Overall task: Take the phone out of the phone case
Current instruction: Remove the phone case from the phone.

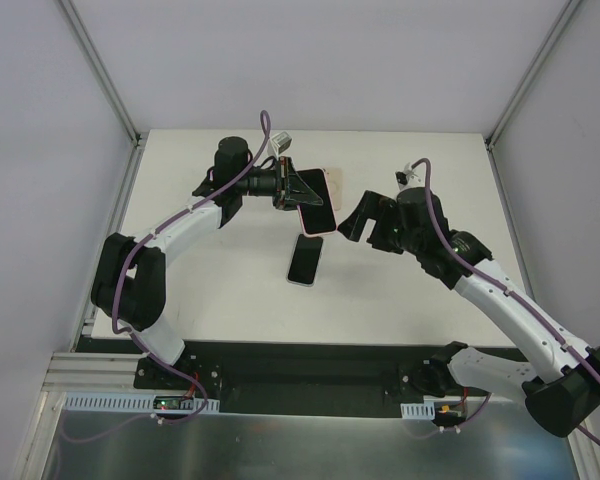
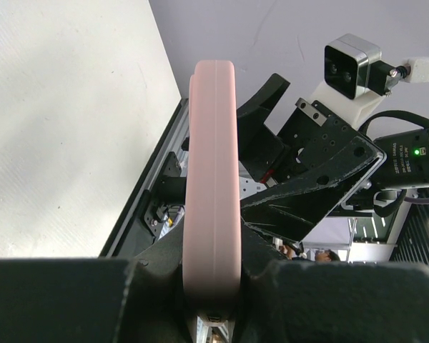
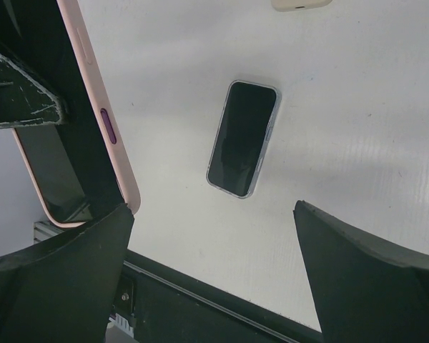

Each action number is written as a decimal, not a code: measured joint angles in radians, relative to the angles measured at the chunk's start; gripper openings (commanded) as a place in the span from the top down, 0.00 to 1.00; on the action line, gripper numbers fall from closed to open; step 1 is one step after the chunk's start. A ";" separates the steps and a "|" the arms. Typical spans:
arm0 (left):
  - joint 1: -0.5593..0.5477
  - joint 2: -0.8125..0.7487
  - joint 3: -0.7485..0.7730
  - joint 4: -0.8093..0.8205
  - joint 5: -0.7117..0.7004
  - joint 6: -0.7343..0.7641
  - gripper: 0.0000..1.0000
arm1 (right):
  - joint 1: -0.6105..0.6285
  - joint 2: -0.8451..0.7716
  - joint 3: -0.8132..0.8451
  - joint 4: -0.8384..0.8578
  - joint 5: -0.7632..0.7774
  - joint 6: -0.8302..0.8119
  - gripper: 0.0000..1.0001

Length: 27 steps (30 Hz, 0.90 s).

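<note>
Left gripper (image 1: 296, 190) was clamped on one end of the pink phone case (image 2: 213, 179), holding it on edge clear of the table (image 1: 210, 300) and facing the right arm, probably to offer a free rim. Right gripper (image 1: 352, 224) sat just beside the case, fingers spread wide, gripping nothing. A phone (image 1: 305, 260) lay flat, screen up, on the table beneath; the case's face looked dark, contents unclear.

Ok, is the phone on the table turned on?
Off, it seems: the phone lies flat on the table, screen up, and the screen is all black in both views showing it.
</note>
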<state>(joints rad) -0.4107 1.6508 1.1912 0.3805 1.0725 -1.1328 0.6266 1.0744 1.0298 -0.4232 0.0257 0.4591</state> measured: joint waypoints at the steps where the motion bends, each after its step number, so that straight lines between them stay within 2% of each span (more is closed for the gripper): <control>1: 0.000 0.000 0.000 0.000 0.000 0.000 1.00 | 0.000 0.000 0.000 0.000 0.000 0.000 0.02; 11: 0.000 -0.003 0.000 -0.005 -0.001 0.006 1.00 | 0.001 0.005 0.000 0.000 0.001 0.000 0.02; 27: 0.004 -0.028 0.017 -0.019 0.021 0.015 1.00 | 0.021 0.109 0.002 -0.031 0.046 -0.002 0.02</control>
<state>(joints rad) -0.4068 1.6226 1.2083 0.3614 1.0939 -1.1179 0.6472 1.1831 1.0321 -0.4541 0.0719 0.4572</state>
